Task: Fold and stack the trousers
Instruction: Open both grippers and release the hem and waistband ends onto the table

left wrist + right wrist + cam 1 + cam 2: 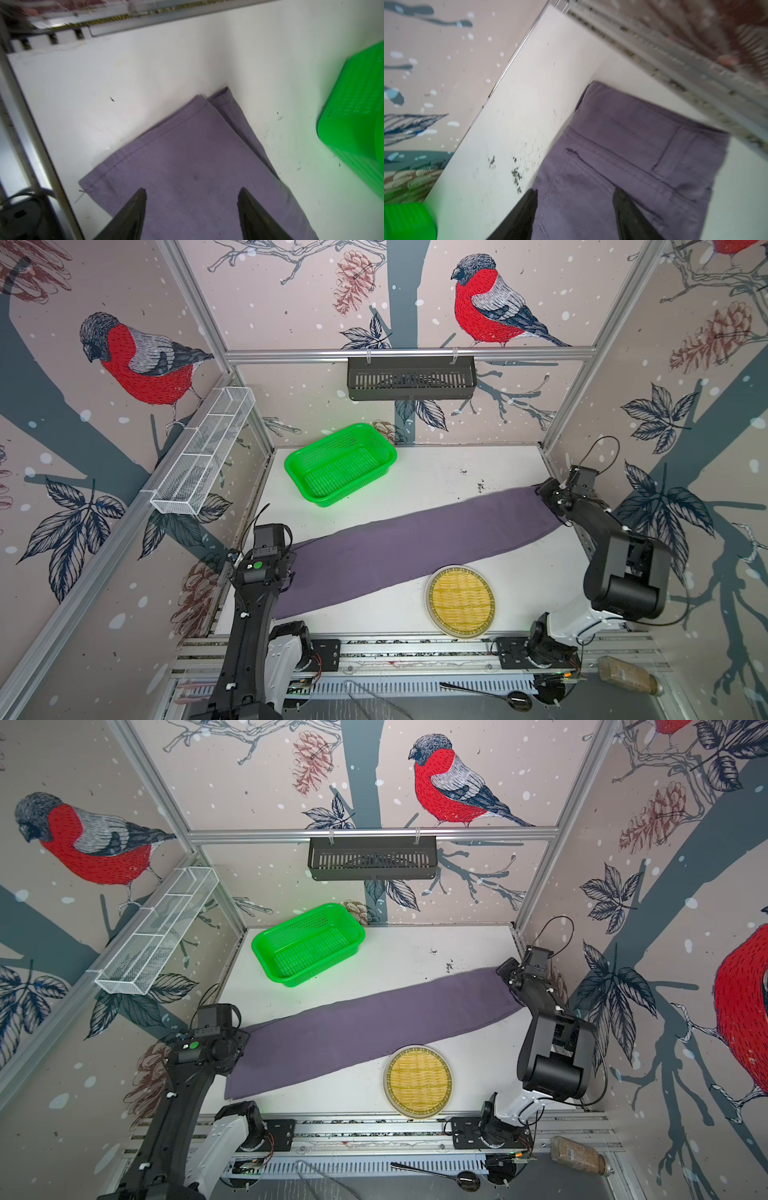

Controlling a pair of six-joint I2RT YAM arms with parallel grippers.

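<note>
trousers [419, 547]: lying flat on the table [436, 472] in both top views, running as one long strip from the near left corner to the far right edge; seeming already doubled lengthwise, leg on leg.
hem [158, 133]: resting at the near left end, the lower leg peeking out past the upper one along one side.
waist end [633, 112]: resting at the far right, pocket [602, 178] facing up.
left pincer [192, 190]: hovering over the hem with jaws spread, gripping nothing.
right pincer [575, 191]: hovering over the waist end with jaws spread, gripping nothing.
step: judging by the flat strip and both spread pincers, preparing the crosswise fold, end to end.
doing it well: pinching through both leg layers at the hem, not the top one alone; lifting only high enough to clear the cloth; carrying the hem straight along the strip toward the waist; pinning the waist end meanwhile to stop sliding; squaring edges before letting go.
tray [460, 600]: sitting just beside the strip's near edge, possibly touching; risking a snag during the carry.
basket [340, 464]: standing well apart behind the strip.
</note>
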